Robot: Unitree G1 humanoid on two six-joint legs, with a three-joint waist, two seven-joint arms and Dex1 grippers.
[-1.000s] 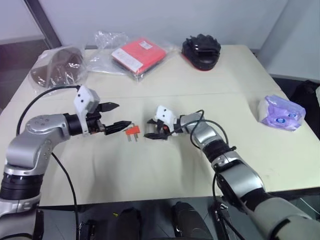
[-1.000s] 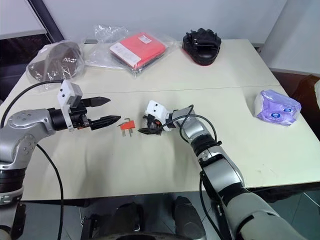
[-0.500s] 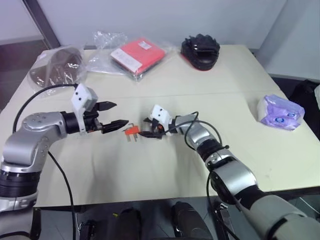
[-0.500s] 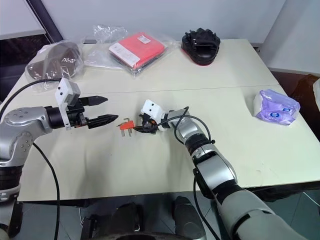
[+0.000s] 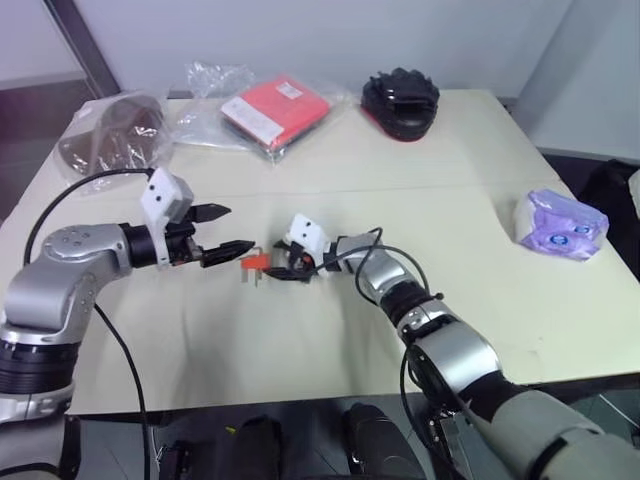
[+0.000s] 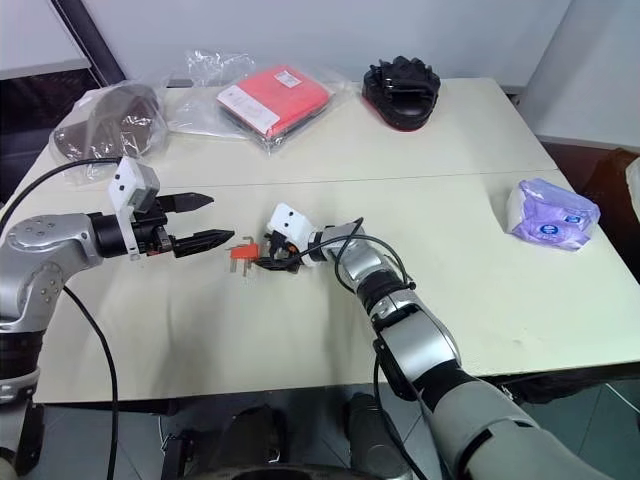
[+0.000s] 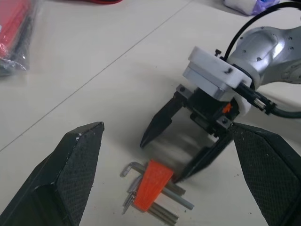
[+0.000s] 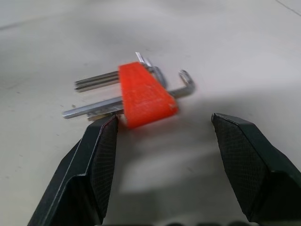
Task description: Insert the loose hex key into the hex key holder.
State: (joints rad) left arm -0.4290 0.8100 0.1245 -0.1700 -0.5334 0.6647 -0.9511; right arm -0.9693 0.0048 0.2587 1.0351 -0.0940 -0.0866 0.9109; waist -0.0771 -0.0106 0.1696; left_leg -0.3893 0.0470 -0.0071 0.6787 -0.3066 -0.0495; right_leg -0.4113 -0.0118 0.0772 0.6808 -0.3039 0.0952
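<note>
Small red-orange plastic hex key holder (image 8: 143, 94) with grey metal keys sticking out lies flat on pale surface (image 5: 330, 330), between two tools. Right tool (image 8: 164, 136) sits low, black fingers spread wide, empty, one fingertip (image 8: 106, 129) just beside holder's edge, holder in front of gap. Left tool (image 5: 228, 232) hovers on holder's other side, wide open, empty. Loose hex key: cannot tell apart from holder's keys.

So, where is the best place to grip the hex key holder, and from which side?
Probably grip the hex key holder by its orange plastic body, across its two flat side faces. Come from the end that faces the right end effector, whose open fingers do not straddle it yet. Avoid the thin metal keys sticking out.
</note>
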